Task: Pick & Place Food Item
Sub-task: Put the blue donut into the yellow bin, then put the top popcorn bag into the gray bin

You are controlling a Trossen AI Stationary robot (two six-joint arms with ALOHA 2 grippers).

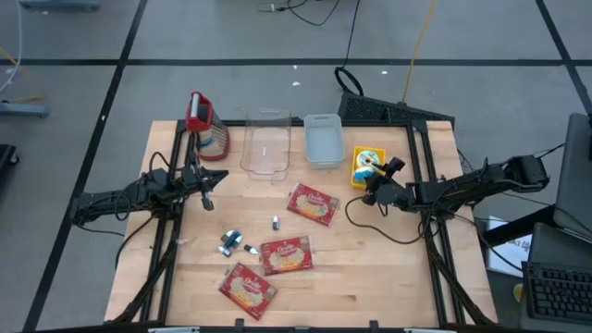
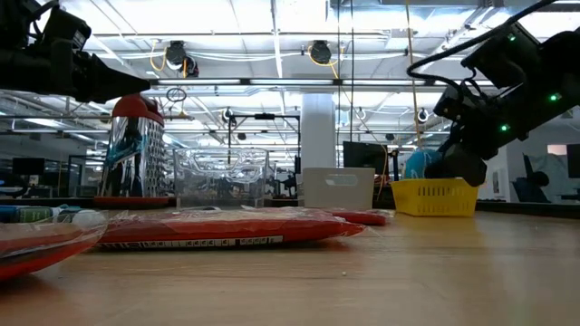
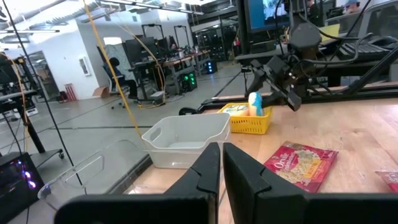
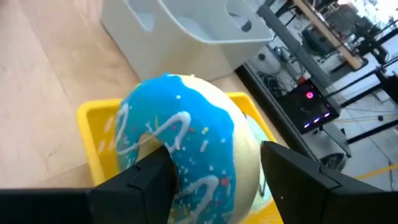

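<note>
Releasing the blue-iced doughnut [image 4: 180,146] into the yellow basket [image 1: 363,166] is judged to be the step in hand. The right gripper [image 1: 374,185] sits at the basket, near the far right corner of the worktop [image 1: 370,268], and its fingers [image 4: 134,180] stand apart on either side of the doughnut, which stands on edge in the basket; whether the pads touch the icing cannot be told from the right wrist view. The doughnut looks seated between the basket walls rather than hanging, so placement appears essentially complete. To finish cleanly, the gripper should keep its fingers spread and draw straight up and back along the arm's line, avoiding any sideways sweep that could tip the doughnut or drag the light basket toward the white bin [image 1: 323,139] beside it. Risk noted: a finger catching the basket rim on withdrawal. The left gripper [image 1: 205,190] waits over the left side of the worktop, close to the red-handled grater [image 1: 205,125], its fingers together on nothing. Three red snack packets [image 1: 310,203] lie untouched toward the middle and near edge.
</note>
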